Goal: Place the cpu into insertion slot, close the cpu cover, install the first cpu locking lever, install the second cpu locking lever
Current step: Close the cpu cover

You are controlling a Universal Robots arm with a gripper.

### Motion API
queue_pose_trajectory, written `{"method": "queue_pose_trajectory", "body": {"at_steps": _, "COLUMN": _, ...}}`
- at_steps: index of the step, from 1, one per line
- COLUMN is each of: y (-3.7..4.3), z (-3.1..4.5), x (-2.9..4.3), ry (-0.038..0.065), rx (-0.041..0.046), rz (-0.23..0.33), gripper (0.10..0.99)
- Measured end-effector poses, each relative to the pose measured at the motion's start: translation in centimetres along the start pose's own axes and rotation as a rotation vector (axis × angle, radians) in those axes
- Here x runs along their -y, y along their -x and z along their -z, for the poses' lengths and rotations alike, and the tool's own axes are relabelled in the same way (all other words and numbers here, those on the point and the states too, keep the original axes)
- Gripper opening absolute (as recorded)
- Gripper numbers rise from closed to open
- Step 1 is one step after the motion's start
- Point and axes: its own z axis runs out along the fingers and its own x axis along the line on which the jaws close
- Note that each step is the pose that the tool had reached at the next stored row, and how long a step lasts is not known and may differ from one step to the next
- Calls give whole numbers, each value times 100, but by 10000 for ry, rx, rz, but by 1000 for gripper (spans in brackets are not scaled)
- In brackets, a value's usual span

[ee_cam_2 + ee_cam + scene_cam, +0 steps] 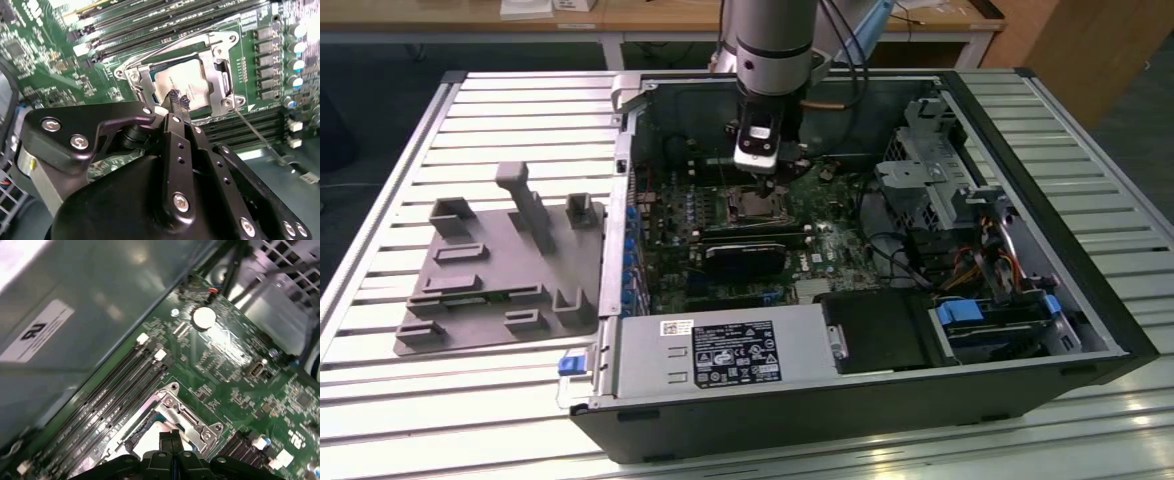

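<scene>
— Where are your fingers?

— My gripper (177, 100) has its fingers pressed together, clamped on nothing. The tips sit at the near edge of the cover (216, 75); I cannot tell whether they touch it.

— And the chip?

— The cpu (186, 80) lies flat in the slot (754, 205) and shows through the cover's window. The cover looks to be down over it.

— So two steps are done?

— I judge so. Neither lever looks latched yet. One lever (175, 42) stands lifted off the board beyond the socket. The other lever (260, 137) juts out over the memory slots (260, 127).

— And farther off?

— In the exterior view I hang in the upper middle of the frame, inside the open computer case (854, 420). A grey holder tray (467, 290) lies at the exterior view's left.
</scene>
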Motion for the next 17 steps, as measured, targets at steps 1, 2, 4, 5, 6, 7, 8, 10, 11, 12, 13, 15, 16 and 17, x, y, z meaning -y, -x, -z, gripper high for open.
{"method": "queue_pose_trajectory", "body": {"at_steps": 1, "y": 0, "z": -1, "x": 0, "ry": 2, "rx": -10, "rz": 185, "gripper": 102}}
{"method": "queue_pose_trajectory", "body": {"at_steps": 2, "y": 0, "z": -2, "x": 0, "ry": 5, "rx": -19, "rz": 365, "gripper": 102}}
{"method": "queue_pose_trajectory", "body": {"at_steps": 4, "y": 0, "z": -2, "x": 0, "ry": 7, "rx": -33, "rz": 694, "gripper": 102}}
{"method": "queue_pose_trajectory", "body": {"at_steps": 5, "y": 0, "z": -2, "x": 0, "ry": 4, "rx": -37, "rz": 847, "gripper": 102}}
{"method": "queue_pose_trajectory", "body": {"at_steps": 6, "y": 0, "z": -2, "x": 0, "ry": 2, "rx": -41, "rz": 998, "gripper": 102}}
{"method": "queue_pose_trajectory", "body": {"at_steps": 7, "y": 0, "z": -3, "x": 0, "ry": 2, "rx": -47, "rz": 1159, "gripper": 102}}
{"method": "queue_pose_trajectory", "body": {"at_steps": 8, "y": 0, "z": -3, "x": 0, "ry": -2, "rx": -48, "rz": 1312, "gripper": 102}}
{"method": "queue_pose_trajectory", "body": {"at_steps": 10, "y": 0, "z": -2, "x": 1, "ry": -17, "rx": -46, "rz": 1588, "gripper": 102}}
{"method": "queue_pose_trajectory", "body": {"at_steps": 11, "y": -1, "z": -3, "x": 1, "ry": -21, "rx": -49, "rz": 1753, "gripper": 102}}
{"method": "queue_pose_trajectory", "body": {"at_steps": 12, "y": -1, "z": -3, "x": 2, "ry": -25, "rx": -48, "rz": 1874, "gripper": 102}}
{"method": "queue_pose_trajectory", "body": {"at_steps": 13, "y": -3, "z": -4, "x": 3, "ry": -38, "rx": -40, "rz": 1996, "gripper": 102}}
{"method": "queue_pose_trajectory", "body": {"at_steps": 15, "y": -4, "z": -4, "x": 5, "ry": -59, "rx": -30, "rz": 2240, "gripper": 102}}
{"method": "queue_pose_trajectory", "body": {"at_steps": 16, "y": -4, "z": -4, "x": 5, "ry": -67, "rx": -27, "rz": 2357, "gripper": 102}}
{"method": "queue_pose_trajectory", "body": {"at_steps": 17, "y": -5, "z": -4, "x": 6, "ry": -75, "rx": -24, "rz": 2456, "gripper": 102}}
